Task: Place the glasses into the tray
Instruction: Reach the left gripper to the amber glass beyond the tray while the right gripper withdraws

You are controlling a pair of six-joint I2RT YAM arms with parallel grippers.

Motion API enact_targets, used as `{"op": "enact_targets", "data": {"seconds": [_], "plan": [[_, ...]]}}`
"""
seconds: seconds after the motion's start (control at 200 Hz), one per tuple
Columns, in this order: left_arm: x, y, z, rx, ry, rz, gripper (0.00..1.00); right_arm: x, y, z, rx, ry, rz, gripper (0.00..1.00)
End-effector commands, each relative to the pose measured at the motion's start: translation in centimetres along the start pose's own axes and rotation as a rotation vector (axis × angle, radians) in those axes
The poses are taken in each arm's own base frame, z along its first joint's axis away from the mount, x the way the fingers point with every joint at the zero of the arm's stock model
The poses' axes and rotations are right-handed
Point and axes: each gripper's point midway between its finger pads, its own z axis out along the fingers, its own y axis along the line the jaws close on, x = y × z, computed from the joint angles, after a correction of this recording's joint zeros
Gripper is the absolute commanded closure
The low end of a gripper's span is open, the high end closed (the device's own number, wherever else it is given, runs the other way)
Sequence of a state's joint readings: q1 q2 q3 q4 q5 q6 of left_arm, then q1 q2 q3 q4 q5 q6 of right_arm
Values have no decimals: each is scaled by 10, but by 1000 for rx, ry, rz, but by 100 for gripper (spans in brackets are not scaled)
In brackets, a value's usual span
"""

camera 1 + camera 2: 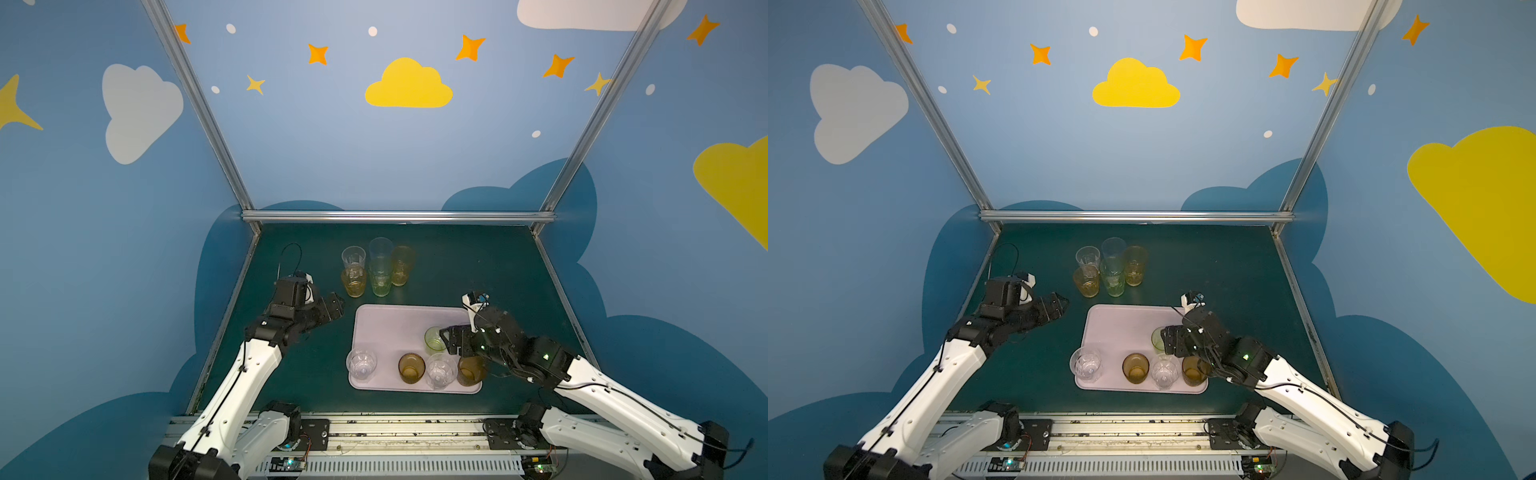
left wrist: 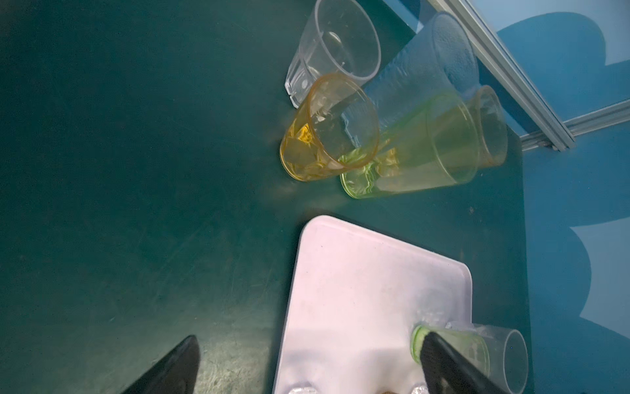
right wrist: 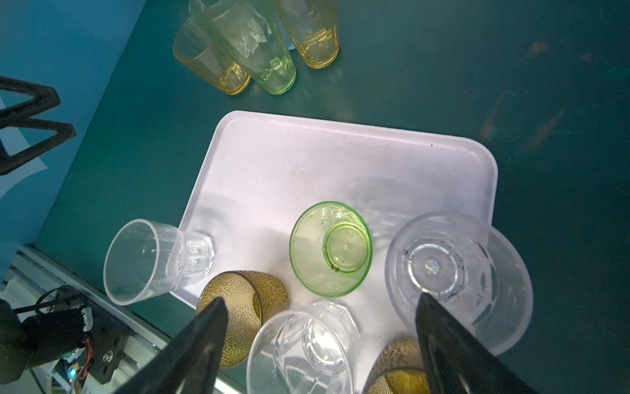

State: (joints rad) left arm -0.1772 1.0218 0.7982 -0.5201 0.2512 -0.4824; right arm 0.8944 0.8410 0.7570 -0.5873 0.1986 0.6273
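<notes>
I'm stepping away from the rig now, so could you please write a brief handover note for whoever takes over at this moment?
Left tool: open, empty, over the table left of the tray.
Right tool: open, empty, over the tray's right side.
Done: six in the tray: three clear glasses, two brown glasses, one green glass.
To do: five glasses clustered on the table behind the tray.

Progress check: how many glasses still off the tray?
5, clustered beyond the tray: clear short back left, pale blue tall back middle, amber tall right, amber short front left, green tall front middle. None looks hidden.
</notes>
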Motion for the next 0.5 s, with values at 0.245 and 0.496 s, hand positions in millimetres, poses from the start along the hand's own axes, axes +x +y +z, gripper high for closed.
{"op": "enact_targets", "data": {"seconds": [0.245,0.496], "plan": [[-32,-17,38,-17,41,-37,0,-1,-4,-8,-74,-38,2,14],[-43,-14,65,-74,87,-14,2,-15,6,-8,-141,-102,-31,14]]}}
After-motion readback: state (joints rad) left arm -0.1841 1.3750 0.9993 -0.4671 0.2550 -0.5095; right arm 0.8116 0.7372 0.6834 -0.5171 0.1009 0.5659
